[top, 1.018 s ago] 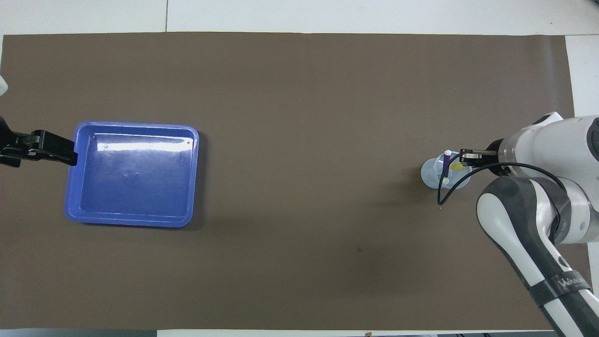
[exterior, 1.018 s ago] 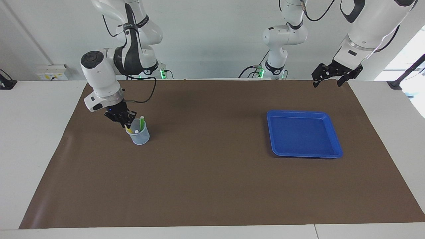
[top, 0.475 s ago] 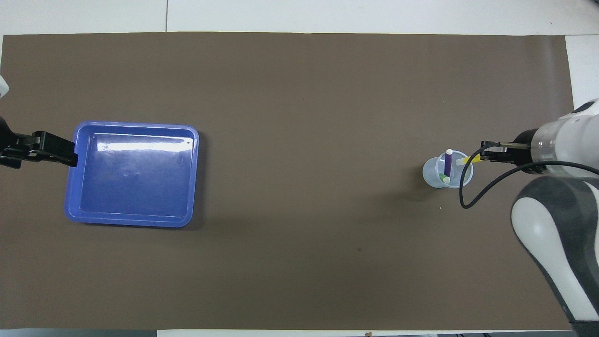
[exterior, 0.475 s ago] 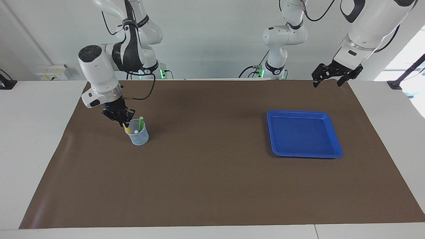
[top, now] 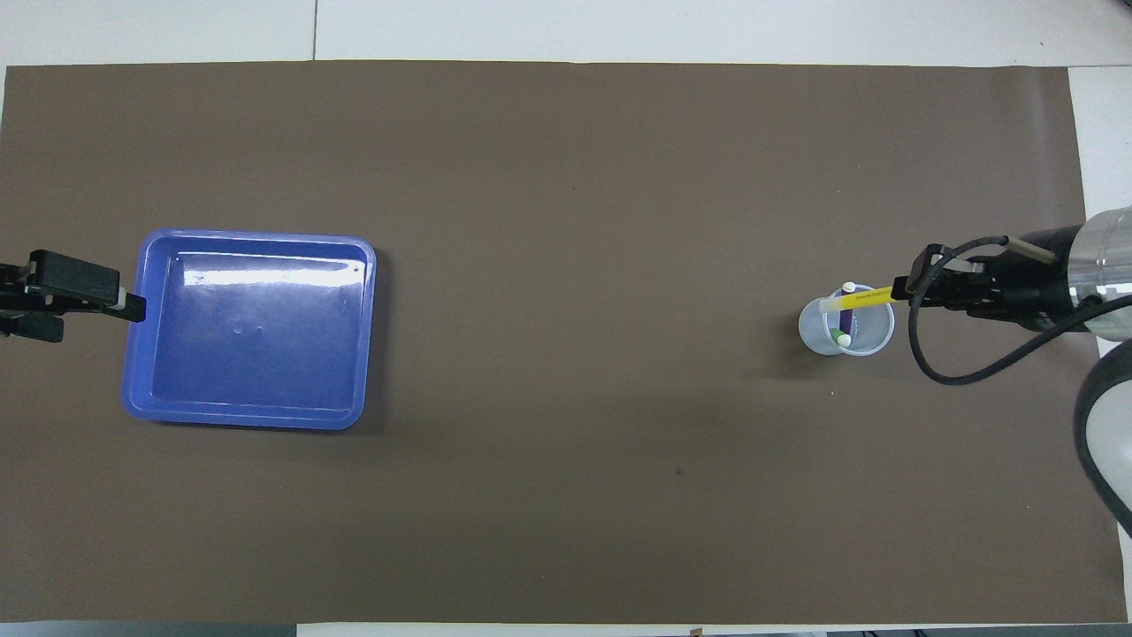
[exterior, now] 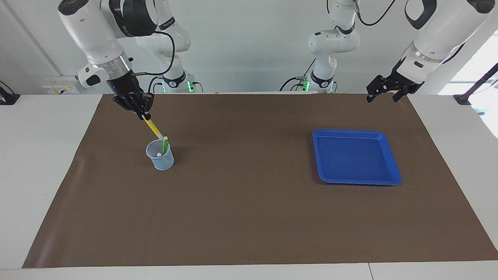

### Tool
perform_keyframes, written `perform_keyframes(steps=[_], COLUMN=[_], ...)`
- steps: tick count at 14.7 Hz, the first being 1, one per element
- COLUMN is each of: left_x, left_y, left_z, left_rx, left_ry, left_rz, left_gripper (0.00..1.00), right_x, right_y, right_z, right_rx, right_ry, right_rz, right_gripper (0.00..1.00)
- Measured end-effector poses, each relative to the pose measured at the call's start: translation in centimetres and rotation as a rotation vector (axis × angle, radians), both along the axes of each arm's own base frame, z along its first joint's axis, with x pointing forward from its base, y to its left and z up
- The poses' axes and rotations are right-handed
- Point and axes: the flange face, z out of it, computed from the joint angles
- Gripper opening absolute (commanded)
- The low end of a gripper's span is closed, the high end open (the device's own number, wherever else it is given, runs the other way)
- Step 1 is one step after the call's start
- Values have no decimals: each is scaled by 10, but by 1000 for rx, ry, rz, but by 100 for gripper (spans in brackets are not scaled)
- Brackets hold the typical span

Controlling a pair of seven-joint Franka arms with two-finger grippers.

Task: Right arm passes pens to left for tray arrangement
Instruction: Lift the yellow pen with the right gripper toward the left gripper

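Hanging in the air over the mat (exterior: 249, 217) beside the cup (exterior: 160, 155), the right gripper (exterior: 142, 113) is seen pinched on the top of the yellow pen (exterior: 153, 126), its fingertips pressed together around the barrel. The pen is held slanted, its pale lower end lifted clear of the cup and pointing down toward the rim. In the overhead view the yellow pen (top: 860, 300) is shown crossing above the cup (top: 845, 321), with the right gripper (top: 904, 289) at its outer end. The green pen (exterior: 165, 144) is left standing in the cup, tilted against the wall, and the purple pen (top: 845, 311) is made out inside the cup as well. The blue tray (exterior: 391, 161) is set flat on the mat toward the left arm's end of the table, well apart from the cup. The left gripper (exterior: 382, 93) is held waiting in the air near the mat's corner by the tray, its fingers spread and holding nothing.
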Motion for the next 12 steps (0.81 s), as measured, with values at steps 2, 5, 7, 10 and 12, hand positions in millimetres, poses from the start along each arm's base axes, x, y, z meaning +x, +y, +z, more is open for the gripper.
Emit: perform_keyframes(steps=[2, 5, 7, 10, 12], left_x=[-5, -9, -9, -10, -14], left_y=[11, 10, 9, 2, -3], left_z=[-16, -38, -52, -76, -96], left_rx=[-140, -320, -450, -630, -721], left_ry=[20, 58, 83, 143, 195], left_rz=[80, 167, 236, 332, 382], left_gripper=[100, 100, 100, 100, 100], right_x=[1, 1, -1, -12, -17], right_y=[32, 95, 136, 196, 224], right_z=[3, 11, 17, 24, 23], right_rx=[88, 214, 317, 445, 504], right_ry=[28, 53, 76, 130, 189], right_rz=[-131, -311, -449, -614, -692], right_gripper=[0, 0, 0, 0, 0])
